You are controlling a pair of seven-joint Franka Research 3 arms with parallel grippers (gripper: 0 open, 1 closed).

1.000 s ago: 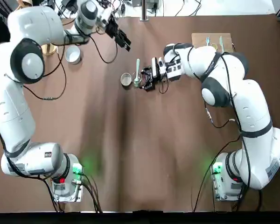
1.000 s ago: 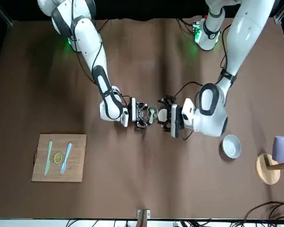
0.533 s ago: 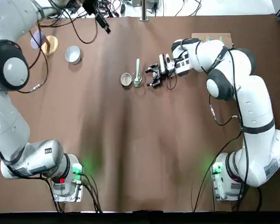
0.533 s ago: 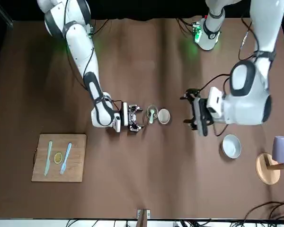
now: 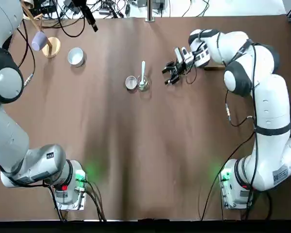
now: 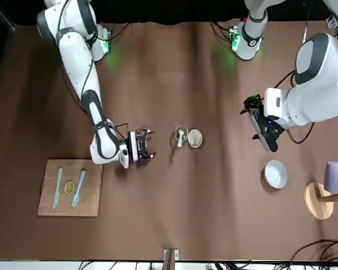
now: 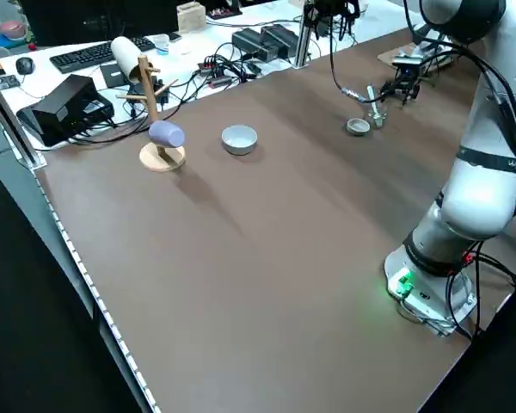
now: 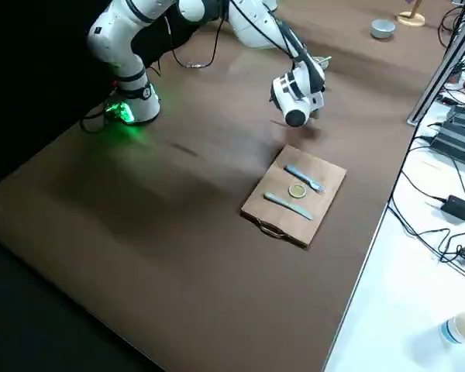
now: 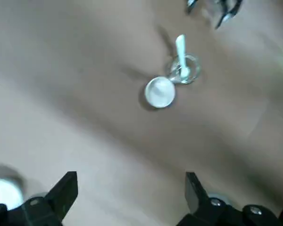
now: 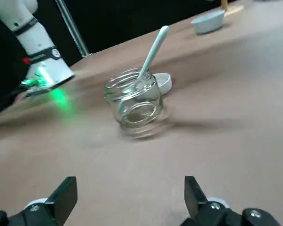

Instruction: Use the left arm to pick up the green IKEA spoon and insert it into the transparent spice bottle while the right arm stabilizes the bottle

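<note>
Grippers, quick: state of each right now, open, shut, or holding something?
Left gripper: open, holding nothing, high up to the side of the green IKEA spoon.
Right gripper: open, holding nothing, clear of the transparent spice bottle.

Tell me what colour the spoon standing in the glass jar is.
Very pale mint green spoon, almost white; the right wrist view shows it best.

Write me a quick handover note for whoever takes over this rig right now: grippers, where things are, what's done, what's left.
Left gripper: open, empty, raised near the white bowl.
Right gripper: open, empty, apart from the jar on its left.
Green spoon: bowl down in the transparent spice bottle, handle leaning out over the rim. Bottle upright mid-table beside the grey metal cup.
Done: spoon inserted, both grippers released.
Left: apparently only parking the arms.
</note>
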